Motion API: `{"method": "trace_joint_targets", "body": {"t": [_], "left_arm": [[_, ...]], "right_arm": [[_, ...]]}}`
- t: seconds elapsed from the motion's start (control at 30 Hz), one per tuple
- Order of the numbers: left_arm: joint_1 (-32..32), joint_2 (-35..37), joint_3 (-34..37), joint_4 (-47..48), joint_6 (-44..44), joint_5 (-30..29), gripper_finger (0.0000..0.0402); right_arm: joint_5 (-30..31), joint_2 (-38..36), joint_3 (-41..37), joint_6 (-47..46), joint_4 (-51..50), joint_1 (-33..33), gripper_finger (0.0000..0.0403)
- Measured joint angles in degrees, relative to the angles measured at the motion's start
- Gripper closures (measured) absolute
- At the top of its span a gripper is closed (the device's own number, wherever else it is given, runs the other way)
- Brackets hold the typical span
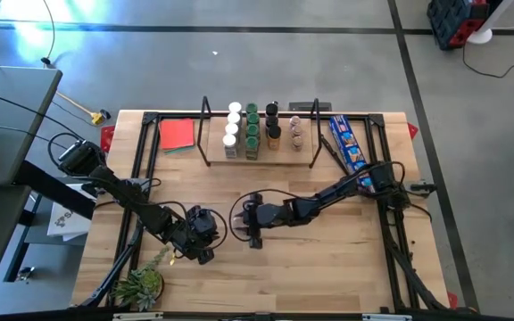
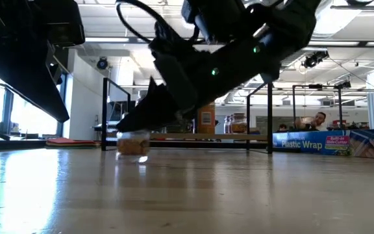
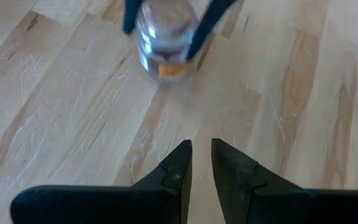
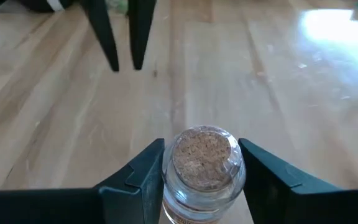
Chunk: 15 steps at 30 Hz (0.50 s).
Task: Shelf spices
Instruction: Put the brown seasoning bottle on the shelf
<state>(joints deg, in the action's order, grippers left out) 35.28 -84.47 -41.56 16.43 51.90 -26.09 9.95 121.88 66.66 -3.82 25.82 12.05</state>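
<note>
Now I see the right gripper (image 4: 201, 171) low on the table (image 1: 328, 259), near its middle, with its fingers on both sides of a clear spice jar (image 4: 202, 167) with a cork top. They stand close against the glass, and clamp it. The jar is being lifted off the wood. My left gripper (image 3: 201, 163) waits just beside, its fingers almost together and holding nothing. At the far edge the shelf (image 1: 261, 157) carries the other spices (image 1: 252, 130) in rows.
</note>
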Motion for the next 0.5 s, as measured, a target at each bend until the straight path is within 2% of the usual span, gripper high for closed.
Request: {"method": "trace_joint_targets", "body": {"t": [0.17,0.33,0.5], "left_arm": [[0.0,0.0,0.0,-0.1,0.0,0.0,0.0346],[0.0,0.0,0.0,0.0,0.0,-0.1,0.0346],[0.0,0.0,0.0,0.0,0.0,-0.2,0.0346]], "right_arm": [[4.6,-9.7,0.1,3.3,-13.7,-0.2,0.0242],[16.2,-21.2,0.0,6.7,-34.5,-2.2,0.0242],[24.1,-27.8,0.0,2.5,-51.0,-7.6,0.0242]]}}
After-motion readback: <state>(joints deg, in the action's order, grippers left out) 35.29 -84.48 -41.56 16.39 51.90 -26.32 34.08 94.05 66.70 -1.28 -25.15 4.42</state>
